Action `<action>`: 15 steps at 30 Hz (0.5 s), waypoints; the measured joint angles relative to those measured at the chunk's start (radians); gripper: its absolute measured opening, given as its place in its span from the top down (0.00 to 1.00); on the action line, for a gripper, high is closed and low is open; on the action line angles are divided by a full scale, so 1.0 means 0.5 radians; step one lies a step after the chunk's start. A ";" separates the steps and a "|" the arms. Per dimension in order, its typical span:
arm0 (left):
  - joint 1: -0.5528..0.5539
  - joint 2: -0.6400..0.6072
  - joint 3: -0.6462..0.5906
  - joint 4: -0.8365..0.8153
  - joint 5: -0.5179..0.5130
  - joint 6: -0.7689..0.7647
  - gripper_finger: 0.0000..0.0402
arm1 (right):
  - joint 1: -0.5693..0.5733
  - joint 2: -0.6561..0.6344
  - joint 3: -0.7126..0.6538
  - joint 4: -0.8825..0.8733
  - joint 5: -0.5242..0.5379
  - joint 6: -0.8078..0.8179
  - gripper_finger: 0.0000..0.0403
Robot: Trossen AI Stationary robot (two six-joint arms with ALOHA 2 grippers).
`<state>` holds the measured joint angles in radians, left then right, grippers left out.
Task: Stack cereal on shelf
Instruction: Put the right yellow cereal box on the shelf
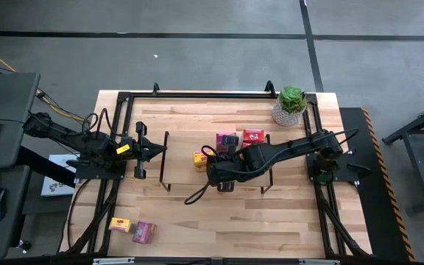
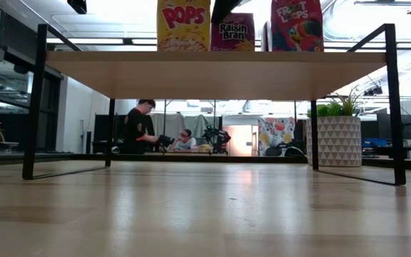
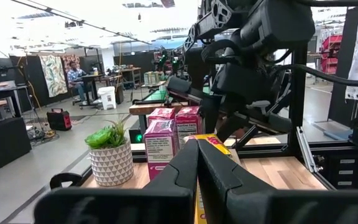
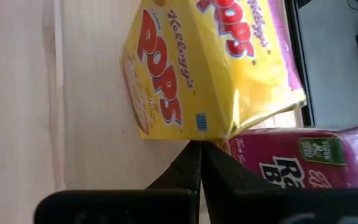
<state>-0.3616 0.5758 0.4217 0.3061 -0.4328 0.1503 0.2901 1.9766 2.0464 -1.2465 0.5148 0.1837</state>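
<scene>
The shelf (image 1: 182,140) stands mid-table with four cereal boxes upright on its board: one yellow (image 1: 199,160), one magenta (image 1: 227,140) and two red (image 1: 253,136). The low view shows them as yellow (image 2: 183,25), magenta (image 2: 235,32) and red (image 2: 297,25). Another yellow box (image 1: 120,224) and another magenta box (image 1: 144,232) lie on the tabletop near the front left. My right gripper (image 4: 199,152) is shut and empty, slanting down over the shelf, its tips by the yellow box's lower corner (image 4: 229,134) next to the magenta box (image 4: 303,162). My left gripper (image 1: 153,150) waits shut at the shelf's left end. My right gripper points its shut fingertips (image 4: 191,155) at the yellow box's corner next to the magenta box, slanting down from the table's right. Whether the tips touch the box I cannot tell.
A potted green plant (image 1: 293,105) stands at the table's far right corner. The shelf's black wire legs (image 2: 394,107) rise at both ends. People sit in the room beyond the table (image 2: 141,125).
</scene>
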 joint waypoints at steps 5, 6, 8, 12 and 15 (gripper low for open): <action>0.000 0.000 0.000 0.000 0.000 0.000 1.00 | -0.014 0.000 0.000 0.062 -0.042 0.086 1.00; 0.000 0.000 0.000 0.000 0.000 0.000 1.00 | -0.017 0.000 0.000 0.071 -0.055 0.098 1.00; 0.000 0.000 0.000 0.000 0.000 0.000 1.00 | -0.021 0.000 0.000 0.093 -0.087 0.131 1.00; 0.000 0.000 0.000 0.000 0.000 0.000 1.00 | -0.031 0.002 0.000 0.117 -0.111 0.178 1.00; 0.000 0.000 0.000 0.000 0.000 0.000 1.00 | -0.037 0.008 0.000 0.132 -0.106 0.159 1.00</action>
<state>-0.3618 0.5758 0.4217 0.3061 -0.4328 0.1501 0.2717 1.9807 2.0464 -1.1806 0.4620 0.2632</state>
